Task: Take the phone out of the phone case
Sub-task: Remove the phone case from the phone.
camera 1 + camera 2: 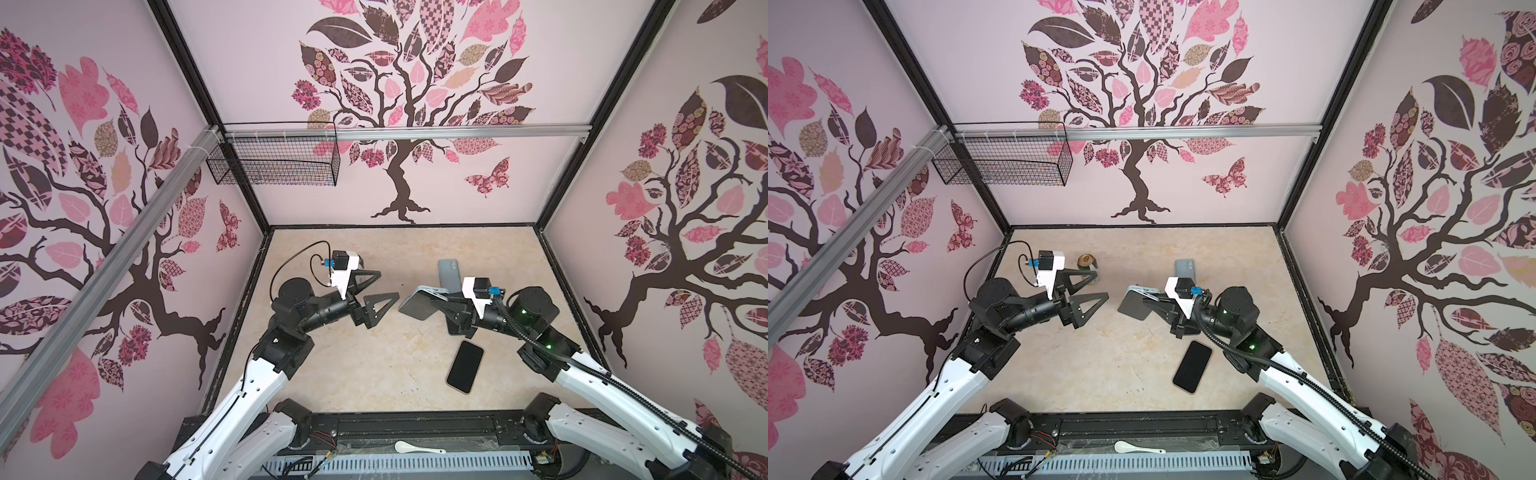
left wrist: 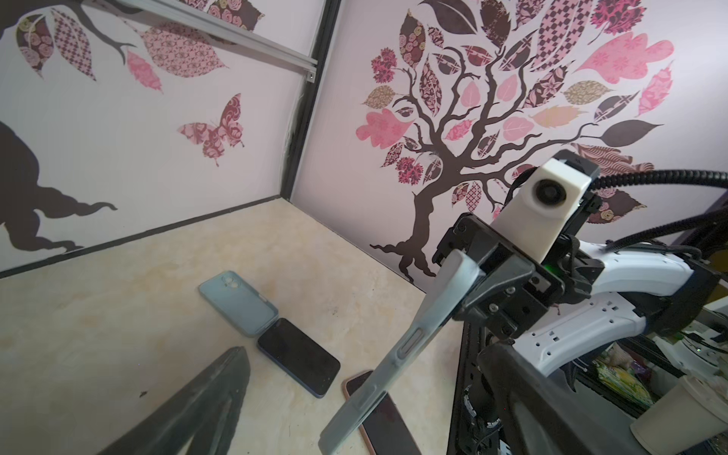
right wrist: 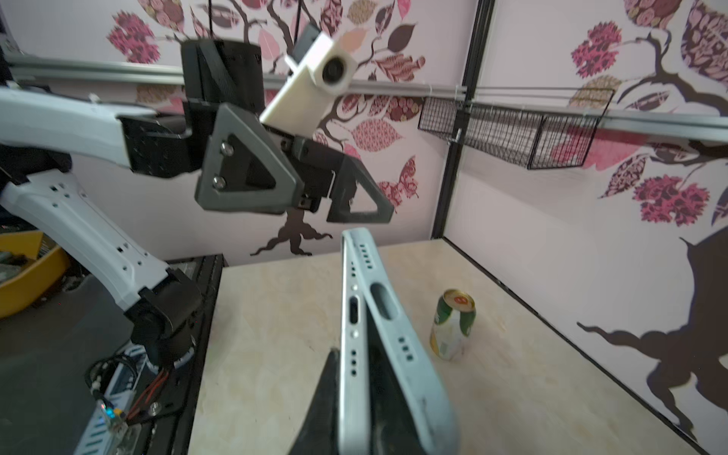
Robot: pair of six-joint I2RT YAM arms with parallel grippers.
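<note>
Phone with a slim silver metal edge (image 3: 351, 315) sits partly inside a pale blue-grey soft phone case (image 3: 400, 338). Both hang above the marbled beige tabletop (image 1: 332, 374), right of its middle, clamped between the black fingers of the right gripper (image 1: 442, 308). The right arm reaches in from the front right corner, elbow bent, wrist pointing toward the left arm. The left arm mirrors it from the front left. The left gripper (image 1: 388, 284) has its black triangular jaws spread wide and empty, aimed at the phone, near it but apart. Only the right wrist view shows that at the charging-port end the case stands away from the phone, leaving a wedge-shaped gap. That view also shows a green and gold drink can (image 3: 453, 325) standing upright. The left wrist view shows a second, empty pale blue case (image 2: 238, 303) lying flat with a dark blue phone (image 2: 298, 356) touching its end. A black phone with a rose-gold rim (image 2: 388, 417) lies screen-up on the table.
</note>
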